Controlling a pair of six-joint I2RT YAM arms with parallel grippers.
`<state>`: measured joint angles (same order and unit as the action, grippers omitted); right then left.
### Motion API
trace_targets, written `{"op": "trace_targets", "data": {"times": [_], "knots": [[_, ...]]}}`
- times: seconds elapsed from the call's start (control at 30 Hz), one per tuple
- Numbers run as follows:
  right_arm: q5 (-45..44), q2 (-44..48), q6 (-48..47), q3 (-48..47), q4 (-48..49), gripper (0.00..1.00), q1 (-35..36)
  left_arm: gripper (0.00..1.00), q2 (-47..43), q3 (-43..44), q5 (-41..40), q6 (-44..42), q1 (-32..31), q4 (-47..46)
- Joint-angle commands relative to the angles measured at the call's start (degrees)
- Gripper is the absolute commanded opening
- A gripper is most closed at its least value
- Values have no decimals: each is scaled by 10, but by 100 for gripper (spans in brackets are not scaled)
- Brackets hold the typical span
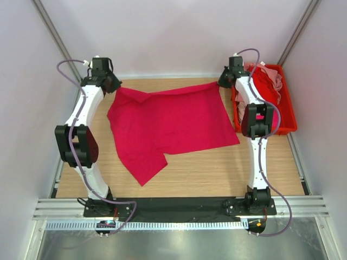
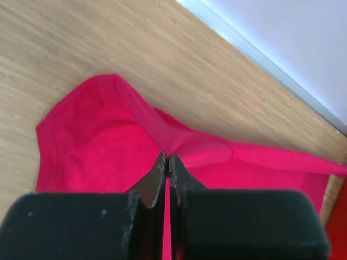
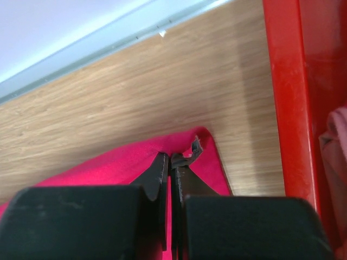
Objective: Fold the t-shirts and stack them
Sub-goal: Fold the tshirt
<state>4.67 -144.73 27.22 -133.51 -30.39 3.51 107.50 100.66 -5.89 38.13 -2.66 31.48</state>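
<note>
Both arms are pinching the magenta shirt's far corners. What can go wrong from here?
The right fingers grip only the very tip of the t-shirt corner; it may slip out.
The left fingers pinch bunched cloth, so the fold may come out skewed.
The red bin sits close beside the right corner; cloth could snag its wall.

table: made of light wood | bin: red, set at the far right corner of the table | wall: pale, seen behind the table
</note>
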Motion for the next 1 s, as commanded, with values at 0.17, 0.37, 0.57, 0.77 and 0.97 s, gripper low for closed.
{"op": "trace_targets", "data": {"times": [0.17,0.37,0.57,0.77,0.97], "knots": [[7,8,9,-26,-38,4,-3,0,-51,-86,55,61,3,67],[5,8,2,-21,-55,4,-4,0,-54,-129,55,77,3,67],[0,10,-2,-17,-73,4,-3,0,-85,-178,25,96,3,65],[3,8,-2,-18,-93,10,-4,0,-98,-212,12,102,3,80],[13,17,-5,-17,-130,49,-3,58,-110,-209,13,78,6,110]]}}
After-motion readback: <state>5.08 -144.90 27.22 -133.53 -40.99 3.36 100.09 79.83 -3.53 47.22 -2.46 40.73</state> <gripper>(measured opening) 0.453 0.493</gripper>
